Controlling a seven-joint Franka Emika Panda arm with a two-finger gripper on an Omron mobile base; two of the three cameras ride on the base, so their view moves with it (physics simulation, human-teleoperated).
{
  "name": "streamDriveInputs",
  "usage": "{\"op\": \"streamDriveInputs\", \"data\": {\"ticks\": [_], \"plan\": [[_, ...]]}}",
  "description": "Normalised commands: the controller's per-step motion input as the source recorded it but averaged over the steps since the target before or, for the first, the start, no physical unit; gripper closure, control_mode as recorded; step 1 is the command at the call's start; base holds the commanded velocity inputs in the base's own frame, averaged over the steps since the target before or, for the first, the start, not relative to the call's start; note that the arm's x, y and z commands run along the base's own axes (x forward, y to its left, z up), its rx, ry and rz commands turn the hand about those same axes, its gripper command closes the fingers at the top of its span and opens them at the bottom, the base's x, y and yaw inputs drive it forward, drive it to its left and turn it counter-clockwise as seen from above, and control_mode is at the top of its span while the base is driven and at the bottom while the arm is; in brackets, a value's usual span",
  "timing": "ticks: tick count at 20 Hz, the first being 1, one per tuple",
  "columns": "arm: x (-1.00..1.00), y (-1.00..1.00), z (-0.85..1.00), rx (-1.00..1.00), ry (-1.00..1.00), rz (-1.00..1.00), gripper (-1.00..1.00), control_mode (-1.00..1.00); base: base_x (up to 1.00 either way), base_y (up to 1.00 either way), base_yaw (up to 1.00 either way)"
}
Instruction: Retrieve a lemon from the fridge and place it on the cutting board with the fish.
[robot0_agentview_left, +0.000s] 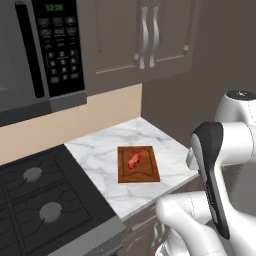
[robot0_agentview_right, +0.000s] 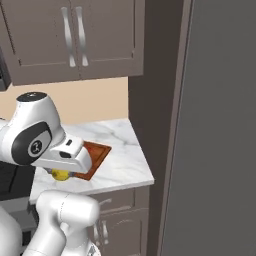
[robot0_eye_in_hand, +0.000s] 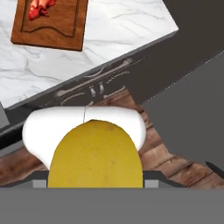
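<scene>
The yellow lemon (robot0_eye_in_hand: 95, 157) looms large at the bottom of the hand view, and my gripper (robot0_agentview_right: 62, 170) is shut on it; its fingertips show on either side of the fruit. From the right base view the lemon (robot0_agentview_right: 59, 175) peeks out under the white hand, just off the counter's front edge. The reddish-brown cutting board (robot0_agentview_left: 146, 173) lies on the marble counter with the red fish (robot0_agentview_left: 134, 160) on its far half. Both appear at the hand view's upper left, the board (robot0_eye_in_hand: 57, 30) and the fish (robot0_eye_in_hand: 40, 8). The grey fridge (robot0_agentview_right: 220, 125) stands on the right.
A black stove (robot0_agentview_left: 45, 200) borders the marble counter (robot0_agentview_left: 100, 147) on the left, under a microwave (robot0_agentview_left: 35, 50). Brown-grey wall cabinets (robot0_agentview_right: 75, 40) hang above. Drawers with handles (robot0_eye_in_hand: 94, 87) sit below the counter edge, over a wooden floor (robot0_eye_in_hand: 175, 168).
</scene>
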Motion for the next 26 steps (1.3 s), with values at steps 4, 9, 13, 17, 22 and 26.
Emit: {"op": "streamDriveInputs", "data": {"ticks": [4, 9, 13, 17, 22, 26], "plan": [[0.00, 0.00, 0.00, 0.00, 0.00, 0.00, 1.00, 1.00, 0.89, 0.00, 0.35], [0.00, 0.00, 0.00, 0.00, 0.00, 0.00, 1.00, 1.00, 0.43, 0.02, 0.28], [0.00, 0.00, 0.00, 0.00, 0.00, 0.00, 1.00, 1.00, 0.21, 0.01, 0.10], [0.00, 0.00, 0.00, 0.00, 0.00, 0.00, 1.00, 1.00, 0.23, 0.14, 0.04], [0.00, 0.00, 0.00, 0.00, 0.00, 0.00, 1.00, 1.00, 0.20, 0.18, 0.02], [0.18, 0.06, -0.13, 0.00, 0.00, 0.02, 1.00, -1.00, 0.05, 0.03, 0.00]]}}
